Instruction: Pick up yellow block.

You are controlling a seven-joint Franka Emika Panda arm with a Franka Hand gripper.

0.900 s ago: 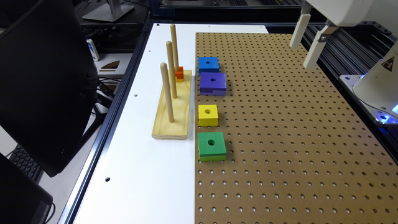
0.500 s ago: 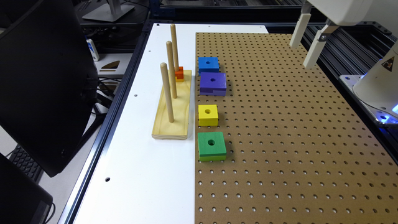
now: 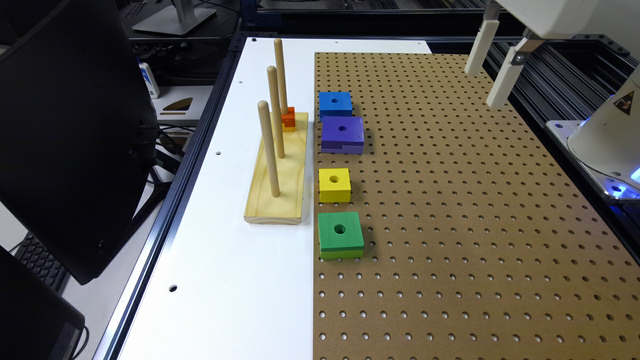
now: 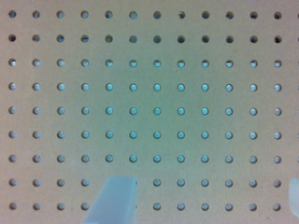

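The yellow block [image 3: 334, 184], small and square with a round hole, lies flat on the brown pegboard [image 3: 475, 225] near its edge at the exterior view's left, between the purple block [image 3: 342, 134] and the green block [image 3: 340, 234]. My gripper [image 3: 484, 89] hangs high over the pegboard's far corner at the exterior view's right, well away from the yellow block. The wrist view has bare pegboard [image 4: 149, 93] beneath the gripper [image 4: 203, 200], whose two pale fingertips [image 4: 114, 200] stand wide apart, so it is open with nothing between them.
A blue block [image 3: 335, 104] lies beyond the purple one. A wooden base with three upright pegs [image 3: 275, 165] stands on the white table [image 3: 225, 280], with a small orange-and-yellow piece [image 3: 288, 119] at its far end. A dark monitor [image 3: 70, 130] stands at the exterior view's left.
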